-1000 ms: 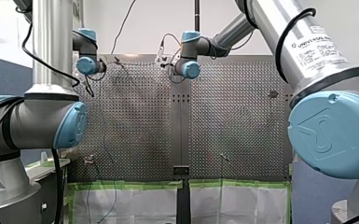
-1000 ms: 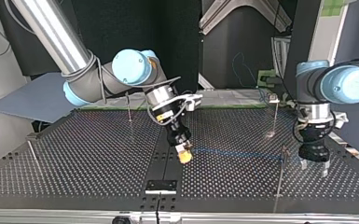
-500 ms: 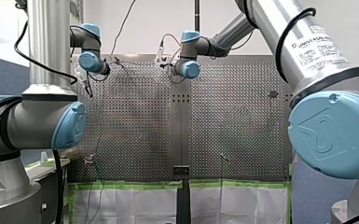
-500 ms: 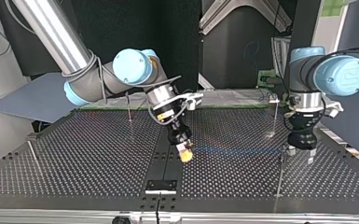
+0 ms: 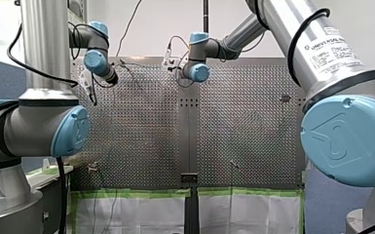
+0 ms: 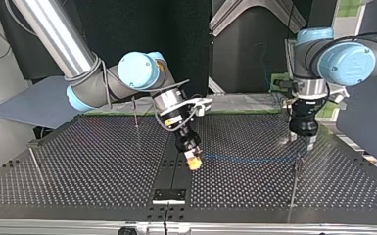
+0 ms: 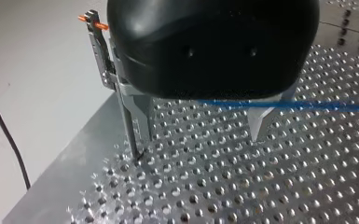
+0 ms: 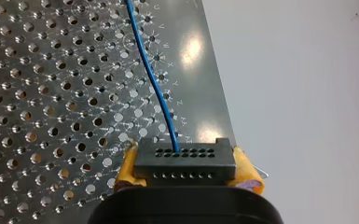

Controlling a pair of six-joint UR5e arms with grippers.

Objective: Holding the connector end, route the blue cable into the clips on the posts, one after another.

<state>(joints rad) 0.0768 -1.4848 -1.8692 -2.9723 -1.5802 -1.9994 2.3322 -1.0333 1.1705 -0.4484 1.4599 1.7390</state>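
My right gripper (image 6: 194, 160) has yellow pads (image 8: 128, 165) and is shut on the black connector (image 8: 185, 163), low over the middle of the table. The blue cable (image 6: 247, 158) leaves the connector (image 6: 192, 155) and runs to the thin post (image 6: 297, 166) at the top view's right; in the right wrist view the blue cable (image 8: 154, 79) leads away ahead. My left gripper (image 6: 304, 141) hangs open beyond that post, next to a farther post (image 6: 289, 117). Between its metal fingers (image 7: 142, 119) nothing is held. The cable (image 7: 307, 106) crosses in front of one finger. A clip post (image 7: 98, 42) stands right beside my left gripper (image 7: 203, 137).
More thin posts stand at the top view's left (image 6: 35, 161) and at the far middle (image 6: 135, 112). A black bracket (image 6: 169, 195) sits at the near edge of the perforated table (image 6: 88, 166). In the front view my arms' big joints (image 5: 346, 136) fill the sides.
My left gripper has risen from beside the near post and moved toward the far side of the table, up to the farther post. My right gripper and the connector have stayed in place.
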